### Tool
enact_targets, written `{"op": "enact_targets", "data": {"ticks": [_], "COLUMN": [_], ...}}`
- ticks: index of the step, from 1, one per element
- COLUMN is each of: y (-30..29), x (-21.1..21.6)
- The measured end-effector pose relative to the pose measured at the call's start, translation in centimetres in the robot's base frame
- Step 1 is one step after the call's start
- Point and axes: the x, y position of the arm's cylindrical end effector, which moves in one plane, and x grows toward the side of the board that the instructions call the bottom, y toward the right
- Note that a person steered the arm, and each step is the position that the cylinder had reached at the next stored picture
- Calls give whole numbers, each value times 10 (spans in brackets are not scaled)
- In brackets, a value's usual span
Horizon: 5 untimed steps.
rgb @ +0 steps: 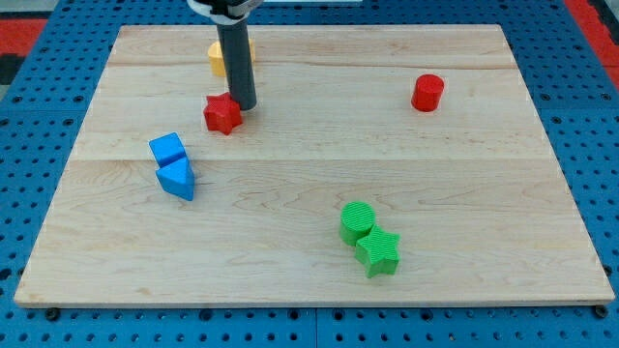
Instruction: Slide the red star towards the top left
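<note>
The red star (221, 113) lies on the wooden board (309, 242) in the upper left part. My tip (243, 105) stands right against the star's right side, touching or almost touching it. A yellow block (217, 58) sits just above the star toward the view's top, partly hidden behind the rod, so its shape is unclear.
A red cylinder (427, 93) stands at the upper right. A blue cube (167, 149) and a blue triangular block (177, 179) sit together at the left. A green cylinder (357, 220) and a green star (378, 251) touch near the view's bottom, right of centre.
</note>
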Motion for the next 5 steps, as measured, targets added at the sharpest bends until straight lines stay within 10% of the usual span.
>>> {"op": "enact_targets", "data": {"ticks": [3, 5], "y": [-24, -74], "x": [53, 7]}}
